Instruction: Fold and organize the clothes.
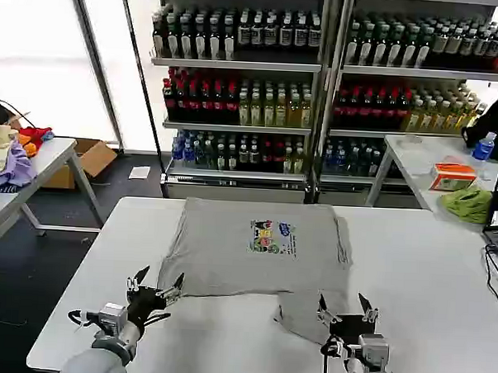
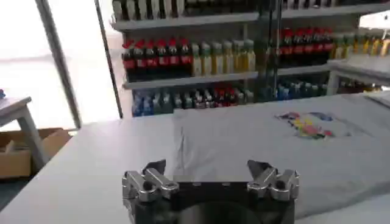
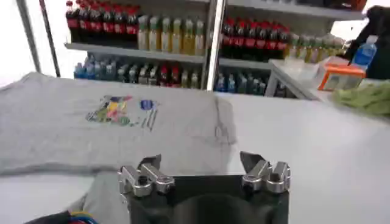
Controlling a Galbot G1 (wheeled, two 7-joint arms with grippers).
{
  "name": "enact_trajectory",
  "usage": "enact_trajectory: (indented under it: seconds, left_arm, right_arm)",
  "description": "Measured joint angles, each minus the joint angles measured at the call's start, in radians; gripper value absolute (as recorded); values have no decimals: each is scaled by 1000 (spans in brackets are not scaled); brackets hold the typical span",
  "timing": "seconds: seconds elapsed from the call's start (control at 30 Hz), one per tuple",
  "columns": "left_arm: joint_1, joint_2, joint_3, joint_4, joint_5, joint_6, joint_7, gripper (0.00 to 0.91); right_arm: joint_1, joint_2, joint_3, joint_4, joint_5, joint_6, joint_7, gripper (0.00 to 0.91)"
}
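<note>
Grey shirt (image 1: 246, 248): spread flat mid-table, print up, far hem close to the table's far edge; a flap of the near right part hangs toward the near edge, so folding looks barely begun.
Fabric: soft light grey knit, limp, faint creases; will drape and slide when lifted, my guess.
Chest print (image 1: 271, 237): small multicoloured patch, right of centre.
Left gripper (image 1: 155, 290): fingers spread apart, holding nothing, hovering at the shirt's near left corner; probably lined up to pinch that hem.
Right gripper (image 1: 347, 310): fingers likewise apart and empty, over the hanging flap near the table's near edge; likely set for the matching corner.
Gripper build: black body, silvery metal finger mounts, dark pointed tips.
Table (image 1: 417, 309): white, smooth, hard, rectangular.
Behind: shelves of bottled drinks (image 1: 236, 95); green cloth (image 1: 470, 203) on a side table at right.
</note>
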Motion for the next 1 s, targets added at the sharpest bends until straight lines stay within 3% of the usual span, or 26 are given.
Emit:
enact_trajectory:
  seconds: [0.47,1.0]
  left_arm:
    - [2,29,10,37,-34,26,-14,907]
    - [0,41,26,56,-64,41,-15,907]
  right_arm:
    - [-50,13,-14,-13,34,0,41,907]
    - [-71,37,-24,-28,29,1,51,907]
